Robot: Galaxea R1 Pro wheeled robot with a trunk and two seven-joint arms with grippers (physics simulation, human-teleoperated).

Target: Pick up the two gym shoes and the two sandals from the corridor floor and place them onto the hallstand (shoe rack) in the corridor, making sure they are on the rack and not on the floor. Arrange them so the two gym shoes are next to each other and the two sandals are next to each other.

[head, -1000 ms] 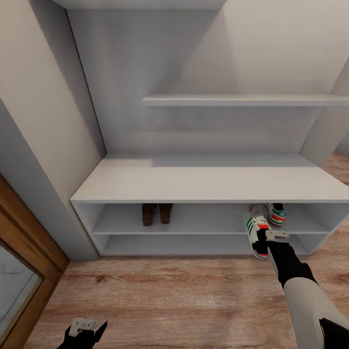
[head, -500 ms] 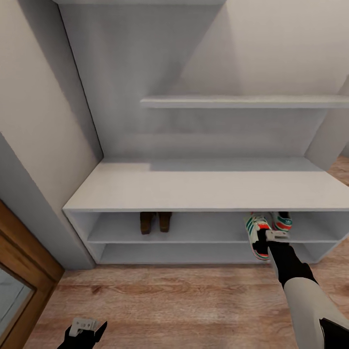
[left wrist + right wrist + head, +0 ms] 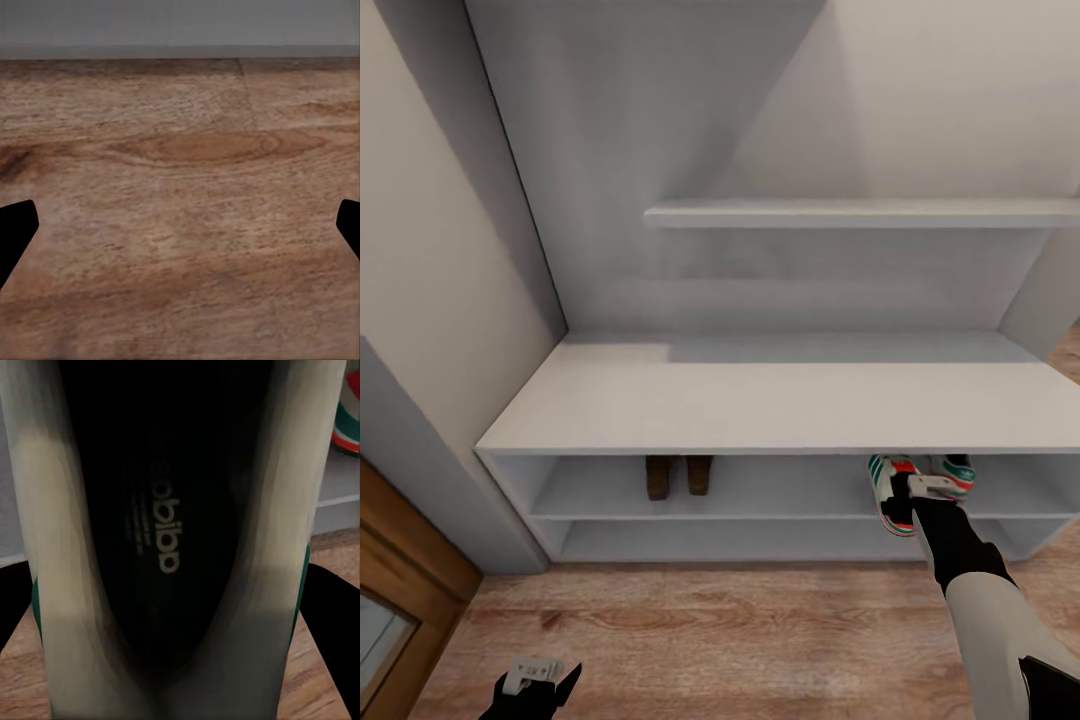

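My right gripper point(image 3: 913, 490) is clamped on the second gym shoe point(image 3: 888, 492) and has carried it deeper under the top board of the hallstand point(image 3: 760, 395) than a second ago, heel end hanging past the upper shelf's front edge, so I judge the last placement is nearly done. My left gripper point(image 3: 532, 677) hangs wide open and empty over the corridor floor point(image 3: 740, 630). Count: two sandals point(image 3: 678, 474) side by side on the upper shelf, and two gym shoes, the other gym shoe point(image 3: 950, 472) parked just beside the one I hold.
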